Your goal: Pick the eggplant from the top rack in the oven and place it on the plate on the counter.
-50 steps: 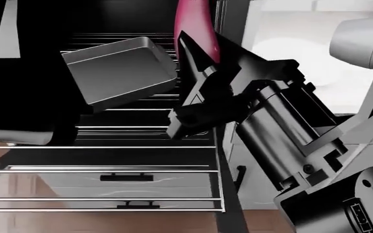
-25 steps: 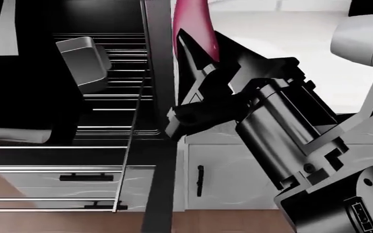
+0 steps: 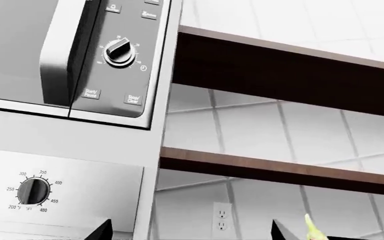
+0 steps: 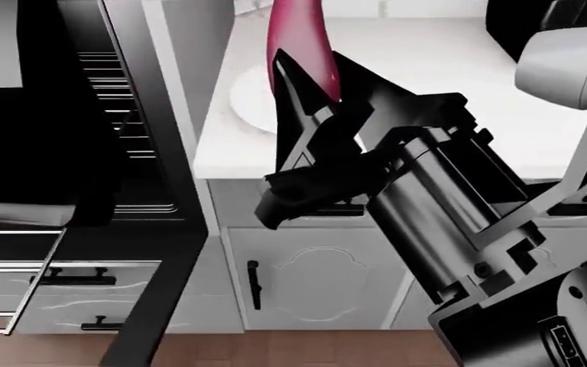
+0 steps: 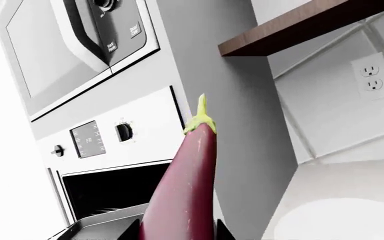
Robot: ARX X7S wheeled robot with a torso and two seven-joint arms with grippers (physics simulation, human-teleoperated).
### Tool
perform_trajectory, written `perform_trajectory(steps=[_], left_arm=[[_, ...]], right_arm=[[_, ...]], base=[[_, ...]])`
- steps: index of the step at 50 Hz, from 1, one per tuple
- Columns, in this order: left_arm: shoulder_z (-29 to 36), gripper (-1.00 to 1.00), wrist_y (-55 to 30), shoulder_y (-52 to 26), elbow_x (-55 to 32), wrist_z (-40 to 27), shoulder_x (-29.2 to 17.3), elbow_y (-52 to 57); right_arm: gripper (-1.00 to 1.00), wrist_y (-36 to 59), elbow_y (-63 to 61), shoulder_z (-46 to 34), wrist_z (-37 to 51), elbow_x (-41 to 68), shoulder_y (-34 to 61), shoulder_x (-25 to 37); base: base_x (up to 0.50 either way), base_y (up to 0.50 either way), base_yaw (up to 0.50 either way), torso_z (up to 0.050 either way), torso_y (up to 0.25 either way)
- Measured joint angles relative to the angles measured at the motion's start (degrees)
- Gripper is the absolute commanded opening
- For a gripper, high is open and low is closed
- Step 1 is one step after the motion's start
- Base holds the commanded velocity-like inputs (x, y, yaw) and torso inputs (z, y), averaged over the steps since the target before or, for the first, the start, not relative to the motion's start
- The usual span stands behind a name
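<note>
The right gripper [image 4: 309,88] was clenched on the eggplant [image 4: 299,38], held upright clear of the oven [image 4: 120,115] and above the counter [image 4: 457,92] near the plate [image 4: 248,99]; placement remained outstanding; left gripper's state indeterminable.

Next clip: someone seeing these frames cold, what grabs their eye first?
The glossy purple-magenta eggplant, standing upright in the black right gripper, pokes in at the top edge of the head view. Behind it the round white plate sits on the white stone counter, with the black oven open to the left.
</note>
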Motion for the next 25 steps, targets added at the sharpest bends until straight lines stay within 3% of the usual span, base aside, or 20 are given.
perform_trajectory(steps=[25], left_arm=[[-0.3, 1.0, 0.0, -0.2, -0.4, 0.1, 0.1, -0.1]], right_arm=[[-1.0, 0.6, 0.0, 0.7, -0.1, 0.2, -0.4, -0.4]], base=[[0.0, -0.5, 0.0, 0.0, 0.0]])
